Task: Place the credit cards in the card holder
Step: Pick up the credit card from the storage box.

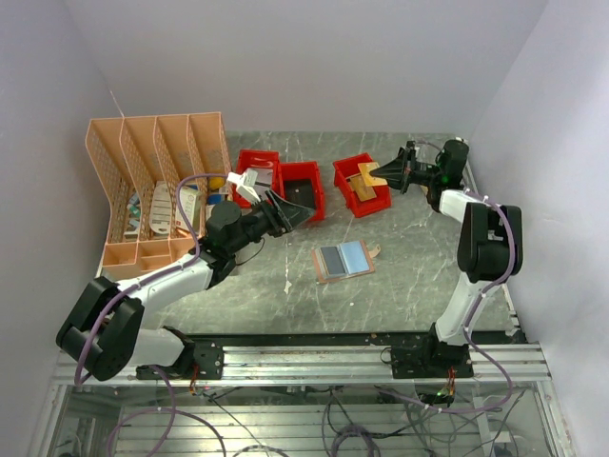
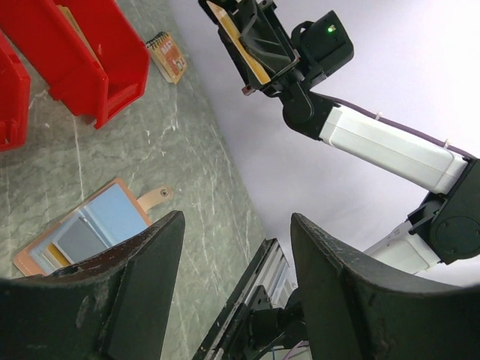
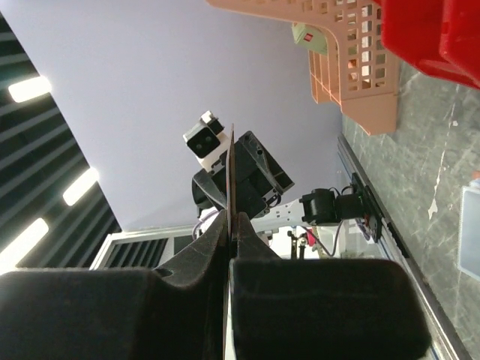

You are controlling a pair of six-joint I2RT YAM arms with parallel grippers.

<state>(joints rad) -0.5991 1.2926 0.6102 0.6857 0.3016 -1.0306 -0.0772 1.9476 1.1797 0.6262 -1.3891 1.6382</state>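
Lying open on grey marbled table (image 1: 419,257) — card holder (image 1: 343,260); lilac walls (image 1: 314,57).

No legible text anywhere
Orange tag (image 2: 166,54) on table beyond red bin (image 2: 97,60): fine printed pattern, too small to read
Pale packet (image 3: 304,34) in organizer (image 3: 352,82): red mark, unreadable
Card holder (image 2: 154,199), tan card (image 2: 232,36): no lettering discernible

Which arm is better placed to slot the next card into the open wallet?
Right. The right gripper is shut on a tan card, while the left gripper is open and empty. The card holder lies open.
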